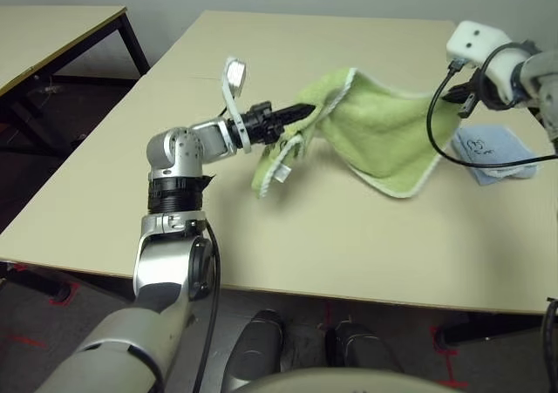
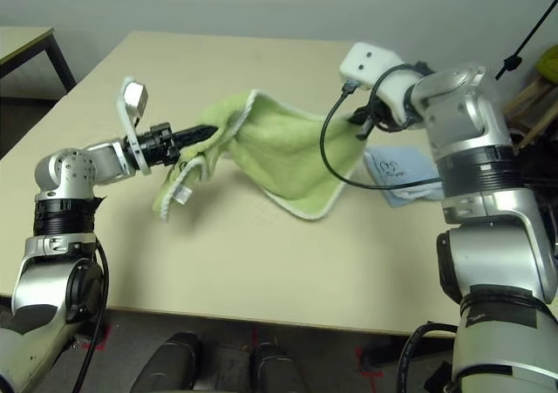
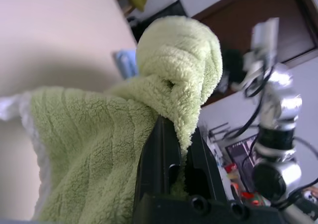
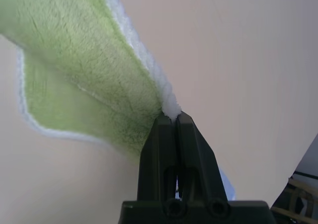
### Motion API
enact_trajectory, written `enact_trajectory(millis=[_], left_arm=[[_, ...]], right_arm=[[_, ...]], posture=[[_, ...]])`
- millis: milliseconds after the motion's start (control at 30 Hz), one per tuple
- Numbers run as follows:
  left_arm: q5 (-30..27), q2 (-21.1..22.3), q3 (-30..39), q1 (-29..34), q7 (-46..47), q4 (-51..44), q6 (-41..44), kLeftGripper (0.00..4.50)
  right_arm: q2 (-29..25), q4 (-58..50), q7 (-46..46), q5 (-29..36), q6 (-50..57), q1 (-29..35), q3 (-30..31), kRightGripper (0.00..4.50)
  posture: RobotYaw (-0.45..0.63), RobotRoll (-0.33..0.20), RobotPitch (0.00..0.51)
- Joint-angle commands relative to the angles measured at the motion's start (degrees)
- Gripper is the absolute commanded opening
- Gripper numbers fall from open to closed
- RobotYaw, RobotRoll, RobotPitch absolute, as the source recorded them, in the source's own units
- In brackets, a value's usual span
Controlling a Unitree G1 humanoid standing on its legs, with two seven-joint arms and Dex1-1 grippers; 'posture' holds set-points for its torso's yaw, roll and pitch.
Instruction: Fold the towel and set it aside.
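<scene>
The light green towel [image 1: 375, 132] with white edging hangs stretched above the table between my two grippers. My left gripper [image 1: 301, 112] is shut on its left end, and a loose corner with a white tag droops below it. In the left wrist view the terry bunches over the black fingers [image 3: 161, 159]. At the right end my right gripper [image 2: 359, 121] is shut on the white edge; in the right wrist view the edging [image 4: 169, 105] is pinched at the fingertips. The towel's lower edge sags clear of the tabletop.
A smaller light blue folded cloth [image 1: 493, 149] lies on the table [image 1: 349, 236] just right of the towel. A second table [image 1: 52, 36] stands at the far left. A black cable loops from my right wrist across the towel's right part.
</scene>
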Motion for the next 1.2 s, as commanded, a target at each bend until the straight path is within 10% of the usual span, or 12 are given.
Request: enact_trajectory(millis=[33,367,533,900,1200], left_arm=[[0.5,0.1,-0.1,-0.4,1.7,2.4,-2.7,1.09],[12.7,4.4,-2.9,-3.4,10.2,16.7,-24.6,4.48],[19.5,6.6,-7.6,-3.4,9.1,17.0,-36.7,4.48],[24.3,15.4,-26.4,11.4,-4.7,-26.0,-36.8,4.48],[38.7,11.7,-39.4,11.9,-0.1,-22.3,-47.1,4.48]], right_arm=[[-0.6,0.1,-0.5,-0.8,-0.4,0.3,0.5,0.0],[-0.2,1.3,-1.4,-1.1,-1.0,0.0,0.5,0.0],[0.6,2.2,-3.3,-1.3,-1.4,-0.4,-0.1,0.0],[1.4,4.8,-5.7,-1.6,-2.6,-1.7,0.0,0.0],[2.2,5.5,-5.6,-1.6,-3.1,-2.5,0.2,0.0]], posture=[[0.11,0.0,0.101],[0.12,0.0,0.103],[0.12,0.0,0.107],[0.14,0.0,0.116],[0.13,0.0,0.121]])
